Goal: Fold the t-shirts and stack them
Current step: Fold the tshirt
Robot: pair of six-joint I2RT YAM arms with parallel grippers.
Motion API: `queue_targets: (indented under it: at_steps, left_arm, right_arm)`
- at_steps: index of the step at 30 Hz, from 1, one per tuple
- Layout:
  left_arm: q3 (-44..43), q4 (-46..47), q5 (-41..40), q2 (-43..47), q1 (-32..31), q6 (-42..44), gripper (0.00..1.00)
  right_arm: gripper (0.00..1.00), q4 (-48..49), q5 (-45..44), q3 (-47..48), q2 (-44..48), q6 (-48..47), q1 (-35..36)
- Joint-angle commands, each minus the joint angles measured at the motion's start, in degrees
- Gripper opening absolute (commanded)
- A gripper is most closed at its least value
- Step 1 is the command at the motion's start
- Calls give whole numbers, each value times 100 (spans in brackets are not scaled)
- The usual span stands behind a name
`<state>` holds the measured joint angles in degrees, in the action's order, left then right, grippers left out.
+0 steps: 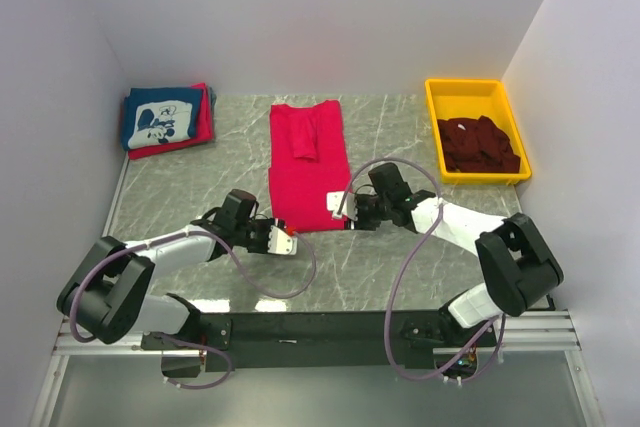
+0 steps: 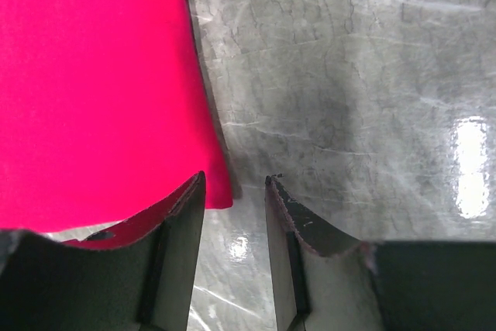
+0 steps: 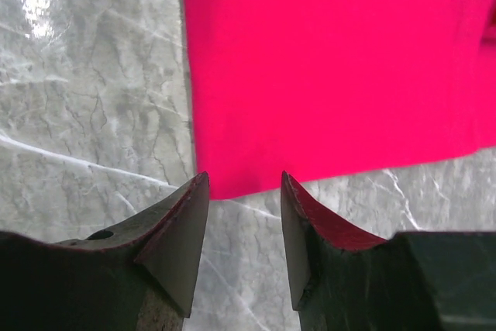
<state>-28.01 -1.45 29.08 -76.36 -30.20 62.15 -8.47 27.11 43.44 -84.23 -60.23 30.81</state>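
A bright red t-shirt [image 1: 305, 162] lies on the table's middle, folded into a long strip with its sleeves turned in. My left gripper [image 1: 283, 240] is open at the strip's near left corner [image 2: 217, 191]. My right gripper [image 1: 340, 210] is open at its near right corner [image 3: 213, 184]. Neither holds cloth. A folded stack sits at the back left: a navy blue t-shirt with a white graphic [image 1: 160, 117] on a red one [image 1: 204, 119]. Dark maroon t-shirts [image 1: 480, 145] lie crumpled in the yellow bin [image 1: 432, 112].
The grey marble tabletop [image 1: 400, 267] is walled by white panels on the left, back and right. The yellow bin stands at the back right. Loose cables loop beside both arms near the front.
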Motion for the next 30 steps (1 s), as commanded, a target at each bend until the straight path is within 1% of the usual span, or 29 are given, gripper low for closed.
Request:
queue_targets:
  at_steps: [1,8,14,16,19,22,25,26,28,29,30]
  left_arm:
    - [-170,-22,186,-28,-30,359,42]
    - [-530,-153,89,-397,-30,228,43]
    - [-556,-145,116,-468,-30,324,44]
    - [-583,-136,107,-512,-30,324,44]
    - [-627,-145,107,-599,-30,368,44]
    - [-688,-188,89,-696,-30,456,43]
    - [-767,-259,54,-819,-22,535,41]
    - [-785,-285,45,-845,-21,596,39]
    - [-820,-312,10,-925,-21,632,32]
    - [-820,-338,10,-934,-13,666,29]
    - [-846,-382,36,-925,-13,667,22]
  right_arm:
    - [49,135,13,-64,-112,-454,66]
    - [48,-322,-66,147,-454,-692,110]
    - [51,-655,-31,252,-533,-920,118]
    - [51,-813,-101,454,-717,-851,110]
    - [48,-1190,-233,832,-1024,-772,171]
    - [42,-1481,-347,1148,-1271,-710,206]
    - [31,-1640,-400,1263,-1360,-754,224]
    - [24,-1649,-409,1255,-1368,-762,241]
    - [14,-1632,-417,1237,-1342,-736,250]
    - [2,-1632,-409,1254,-1342,-719,250]
    - [0,-1605,-417,1263,-1342,-632,250]
